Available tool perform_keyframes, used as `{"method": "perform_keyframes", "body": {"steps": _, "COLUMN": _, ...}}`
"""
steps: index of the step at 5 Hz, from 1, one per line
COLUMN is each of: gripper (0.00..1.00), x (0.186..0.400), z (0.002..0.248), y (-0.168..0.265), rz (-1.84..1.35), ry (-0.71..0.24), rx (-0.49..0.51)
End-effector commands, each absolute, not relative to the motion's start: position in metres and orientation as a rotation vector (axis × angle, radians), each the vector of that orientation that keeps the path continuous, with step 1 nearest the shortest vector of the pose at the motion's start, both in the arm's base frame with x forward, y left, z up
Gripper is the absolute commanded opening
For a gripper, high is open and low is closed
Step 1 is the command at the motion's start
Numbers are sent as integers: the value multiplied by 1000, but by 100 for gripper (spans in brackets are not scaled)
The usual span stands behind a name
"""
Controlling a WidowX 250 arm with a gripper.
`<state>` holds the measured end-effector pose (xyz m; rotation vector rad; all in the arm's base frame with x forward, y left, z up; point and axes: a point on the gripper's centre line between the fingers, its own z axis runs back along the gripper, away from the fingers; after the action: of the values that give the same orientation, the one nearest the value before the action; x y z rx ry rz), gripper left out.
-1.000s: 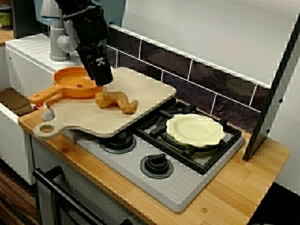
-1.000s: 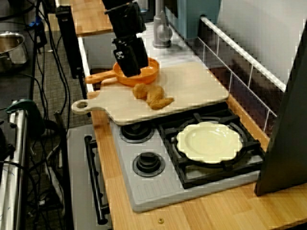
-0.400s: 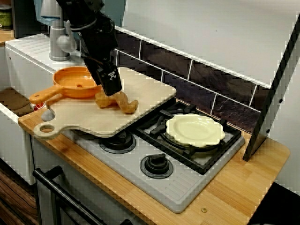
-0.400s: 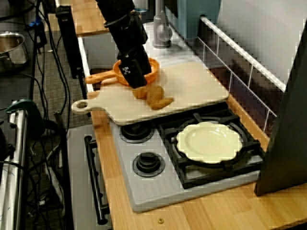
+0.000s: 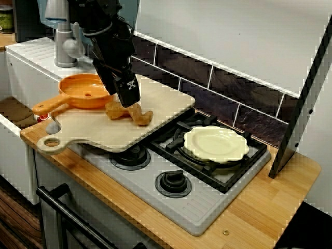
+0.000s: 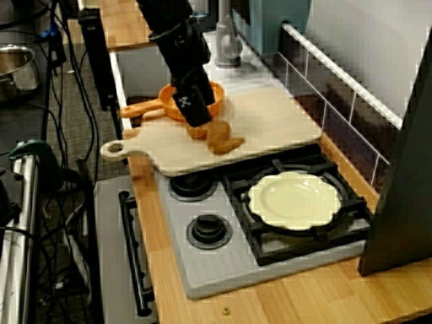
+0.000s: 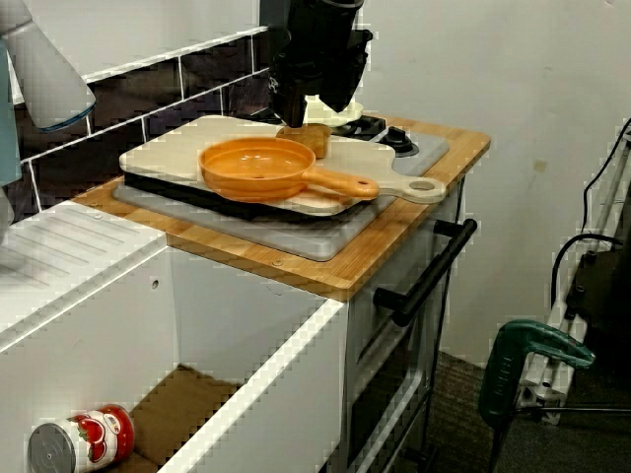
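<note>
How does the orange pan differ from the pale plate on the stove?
The orange pan has raised walls and a long handle; the pale plate is shallow, with a scalloped rim and no handle. The pan sits on the wooden cutting board; the plate sits on the black burner grate. The hand hangs close beside the pan, well away from the plate. Both are round and sit upright.

In the view facing the tiles, the gripper is sliding away from the orange pan toward four o'clock and sinking, now hanging right over the brown fried piece on the cutting board.
</note>
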<state>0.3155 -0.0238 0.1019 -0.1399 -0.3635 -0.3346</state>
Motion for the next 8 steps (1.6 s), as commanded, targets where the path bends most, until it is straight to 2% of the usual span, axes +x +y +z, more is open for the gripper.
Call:
{"method": "perform_keyframes", "body": {"steps": 1, "gripper": 100, "x": 320, "z": 116, "y": -21, "rz": -367, "ry": -416, "rx": -120}}
{"method": "perform_keyframes", "body": {"steps": 8, "gripper": 100, "x": 311, "z": 93, "y": -16, "rz": -379, "ry": -418, "rx": -71}}
